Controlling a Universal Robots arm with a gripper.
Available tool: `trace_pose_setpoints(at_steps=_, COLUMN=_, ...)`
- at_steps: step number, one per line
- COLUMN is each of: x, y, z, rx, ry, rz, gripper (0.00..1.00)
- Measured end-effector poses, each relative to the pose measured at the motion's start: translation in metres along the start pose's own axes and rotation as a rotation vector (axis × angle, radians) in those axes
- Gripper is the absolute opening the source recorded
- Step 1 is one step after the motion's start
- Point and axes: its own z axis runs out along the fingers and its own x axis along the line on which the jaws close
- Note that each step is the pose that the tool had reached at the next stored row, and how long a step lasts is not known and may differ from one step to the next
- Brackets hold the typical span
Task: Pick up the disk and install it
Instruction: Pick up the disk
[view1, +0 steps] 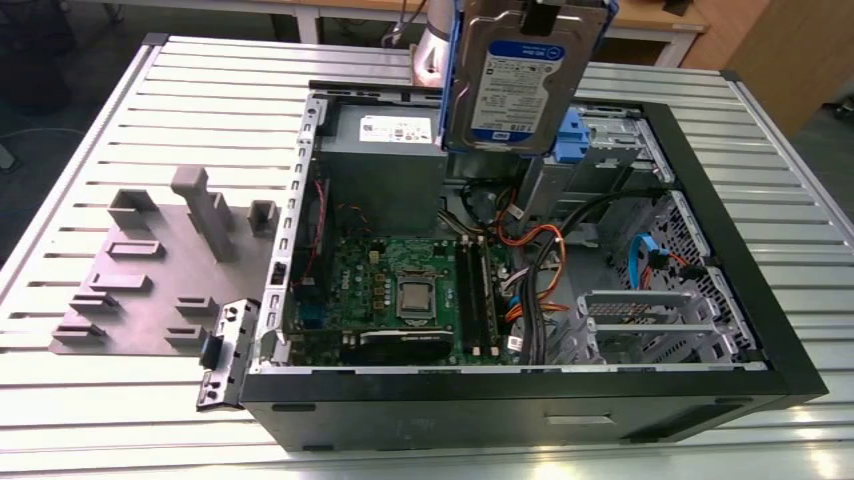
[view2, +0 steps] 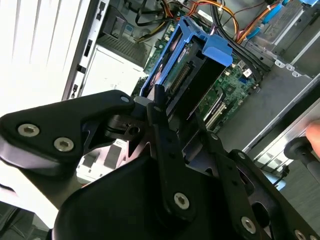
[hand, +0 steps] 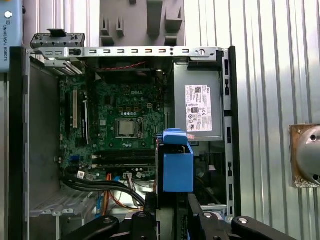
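Hand (view2: 166, 107) around upright disk (view1: 514, 85), above open case (view1: 534, 388).

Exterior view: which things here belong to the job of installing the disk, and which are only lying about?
For the job:
- the disk, held above the open computer case
- the gripper, shut on the disk

Just lying about:
- grey fixture plate on the slatted table, at the exterior view's left of the case
- grey power-supply box, already mounted inside the case
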Motion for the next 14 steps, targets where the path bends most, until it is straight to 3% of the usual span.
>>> trace_pose_setpoints(at_steps=14, x=0.0146, y=-0.0008, z=-0.0001, rx=0.0000, ry=0.0000, rz=0.000, gripper=0.35)
